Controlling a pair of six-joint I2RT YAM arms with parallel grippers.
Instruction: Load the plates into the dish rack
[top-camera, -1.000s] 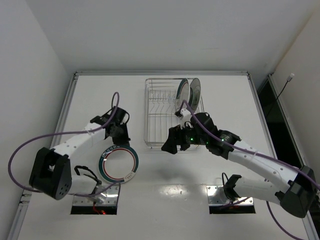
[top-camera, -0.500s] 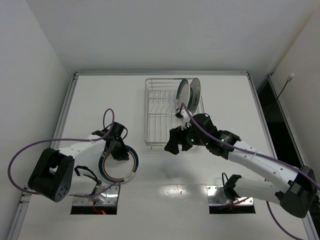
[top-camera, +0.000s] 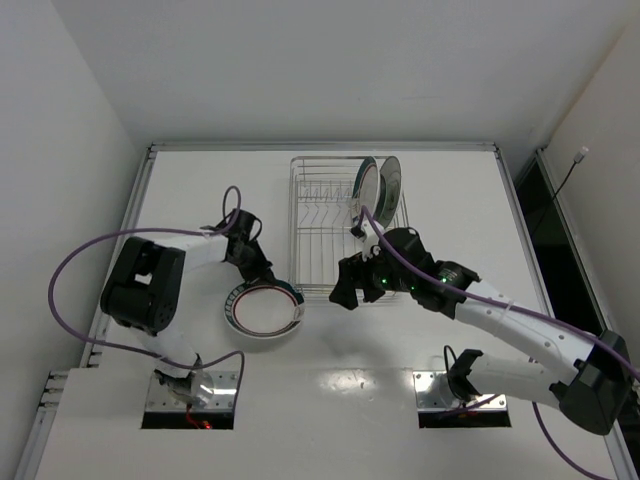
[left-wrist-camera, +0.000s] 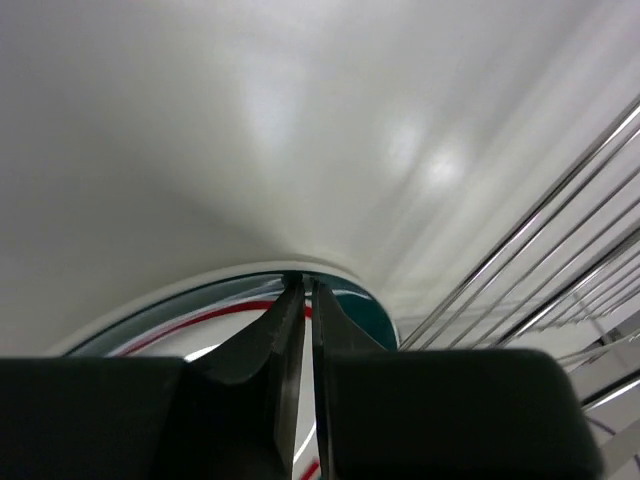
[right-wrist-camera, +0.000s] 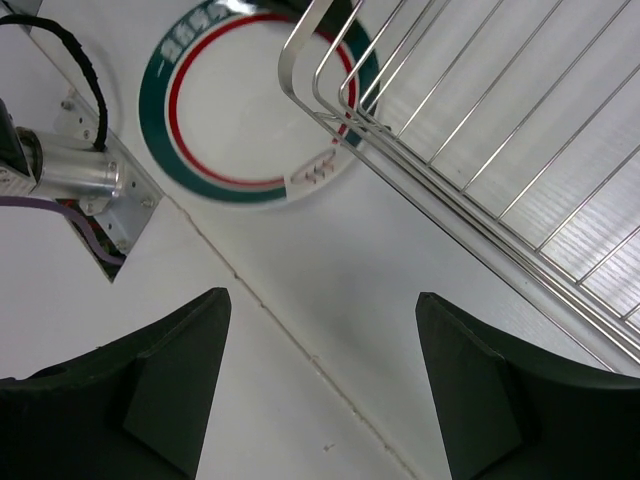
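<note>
A white plate with teal and red rim rings (top-camera: 266, 314) sits tilted just left of the front left corner of the silver wire dish rack (top-camera: 318, 262). My left gripper (top-camera: 260, 280) is shut on its far rim. In the left wrist view the gripper (left-wrist-camera: 305, 286) pinches the plate's rim (left-wrist-camera: 190, 312), with the rack wires (left-wrist-camera: 530, 262) at the right. Two plates (top-camera: 366, 184) stand upright between tines at the rack's far right end. My right gripper (top-camera: 345, 291) is open and empty at the rack's front edge. The right wrist view shows that gripper (right-wrist-camera: 335, 400) above bare table, the plate (right-wrist-camera: 250, 110) and the rack (right-wrist-camera: 480, 140).
Both arm bases sit in table cutouts at the near edge (top-camera: 190, 388) (top-camera: 465, 385). Purple cables loop beside the left arm (top-camera: 70, 280). A raised rail borders the table's left side (top-camera: 125, 235) and walls close the back and sides.
My left gripper closed on the ringed plate's rim and carried it right, up to the rack's front left corner, tilting it. The left arm swung round. The right arm barely moved.
</note>
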